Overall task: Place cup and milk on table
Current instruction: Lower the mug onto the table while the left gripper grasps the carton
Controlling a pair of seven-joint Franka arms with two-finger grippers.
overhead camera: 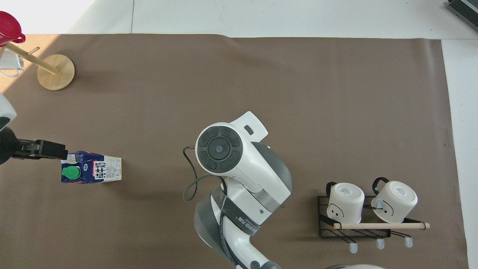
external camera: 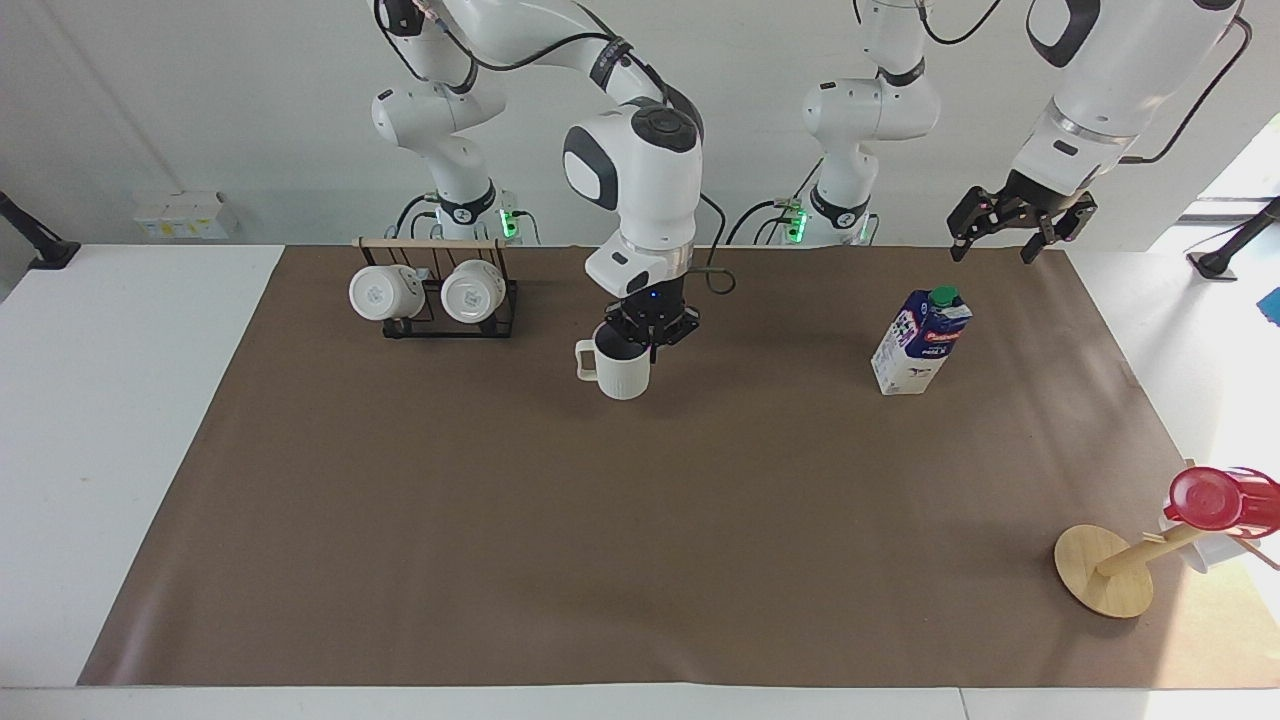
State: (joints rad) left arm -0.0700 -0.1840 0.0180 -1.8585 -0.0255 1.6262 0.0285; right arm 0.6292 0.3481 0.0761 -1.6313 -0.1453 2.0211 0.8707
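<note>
While the right gripper (external camera: 648,335) pinched the rim of the cup (external camera: 618,366), one finger inside and one outside, the cup hung upright over the brown mat on the table (external camera: 120,400), between the mug rack and the milk, with its handle turned toward the right arm's end; whether its base touched the mat could not be told. From overhead the right arm's wrist hid the cup entirely. The milk (external camera: 920,342) stood upright on the mat toward the left arm's end of the table, its green cap on top. The left gripper (external camera: 1020,222) hovered in the air with its fingers spread apart, holding nothing, over the mat, just beside the milk. The black wire rack (external camera: 440,305) with two white mugs stood near the right arm's base. A wooden stand (external camera: 1105,570) carrying a red cup (external camera: 1215,498) stood farthest from the robots, at the left arm's end.
</note>
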